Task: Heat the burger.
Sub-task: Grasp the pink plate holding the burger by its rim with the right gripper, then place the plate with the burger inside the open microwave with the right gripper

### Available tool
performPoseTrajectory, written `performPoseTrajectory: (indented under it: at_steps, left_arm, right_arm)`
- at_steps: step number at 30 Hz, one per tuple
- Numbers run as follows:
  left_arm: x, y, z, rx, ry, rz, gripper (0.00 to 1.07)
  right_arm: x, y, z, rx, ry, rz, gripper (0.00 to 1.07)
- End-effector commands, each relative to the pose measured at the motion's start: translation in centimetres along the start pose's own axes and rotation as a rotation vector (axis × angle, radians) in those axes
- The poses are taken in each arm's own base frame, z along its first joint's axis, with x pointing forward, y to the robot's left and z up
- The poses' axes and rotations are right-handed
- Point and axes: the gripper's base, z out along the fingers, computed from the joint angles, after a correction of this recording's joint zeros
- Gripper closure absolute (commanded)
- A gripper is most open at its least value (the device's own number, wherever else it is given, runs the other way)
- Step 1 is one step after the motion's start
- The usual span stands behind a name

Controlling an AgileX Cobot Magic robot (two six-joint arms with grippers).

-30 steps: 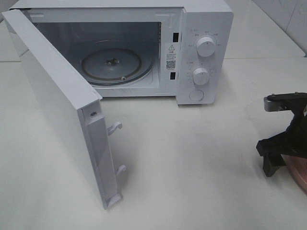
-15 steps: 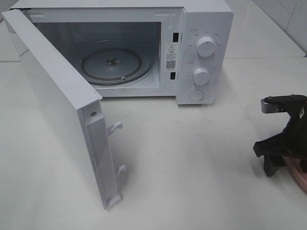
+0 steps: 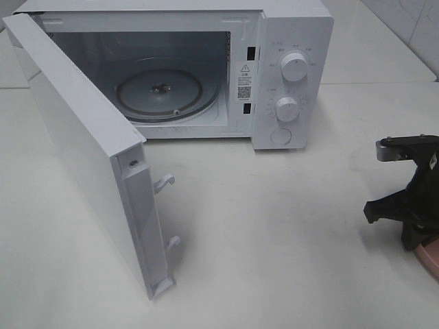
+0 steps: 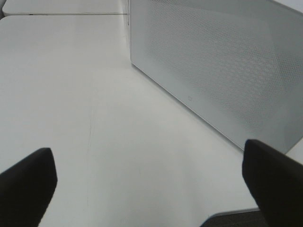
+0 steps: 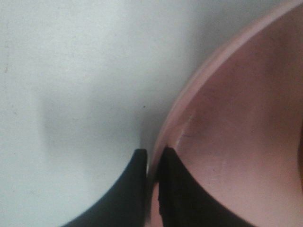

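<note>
The burger is out of view. At the right edge of the exterior view, my right gripper (image 3: 418, 236) points down at a round pink plate (image 3: 431, 257) on the table. Up close, the right gripper (image 5: 151, 160) is shut on the pink plate's (image 5: 236, 123) rim, one finger outside and one inside. The white microwave (image 3: 295, 27) stands at the back with its door (image 3: 82, 137) swung wide to the left and the glass turntable (image 3: 159, 92) bare. My left gripper (image 4: 149, 189) is open above the table beside the microwave's perforated side (image 4: 227, 71), holding nothing.
Two knobs (image 3: 293, 66) and a round button are on the microwave's right panel. The open door juts toward the front left, its latch hooks (image 3: 164, 181) sticking out. White tabletop (image 3: 274, 226) stretches between door and plate.
The right gripper's jaws have closed onto the pink plate's rim. Everything else is unmoved.
</note>
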Motion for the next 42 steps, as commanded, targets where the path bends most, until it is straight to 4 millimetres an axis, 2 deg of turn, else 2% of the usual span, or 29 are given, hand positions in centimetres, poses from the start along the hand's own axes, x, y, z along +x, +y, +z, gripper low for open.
performPoseTrajectory:
  at_steps: [1,16,18,33,42]
  left_arm:
    - [-0.1,-0.1,0.0,0.005,-0.017,-0.005,0.07]
    - [-0.1,-0.1,0.0,0.005,-0.017,-0.005,0.07]
    - [-0.1,-0.1,0.0,0.005,-0.017,-0.005,0.07]
    - [-0.1,-0.1,0.0,0.005,-0.017,-0.005,0.07]
    - [-0.1,-0.1,0.0,0.005,-0.017,-0.005,0.07]
  right_arm:
    - [0.1,-0.1,0.1,-0.001,0.010,0.000,1.07]
    - [0.3,-0.7,-0.6,0.117,-0.001,0.028,1.07]
    - [0.4,-0.4,-1.3,0.144,-0.023,0.014,1.07]
    - [1.4,1.5,-2.2,0.299,-0.006,-0.070,1.07]
    - [2.5,2.2,-4.3,0.362,-0.062,-0.116,1.07]
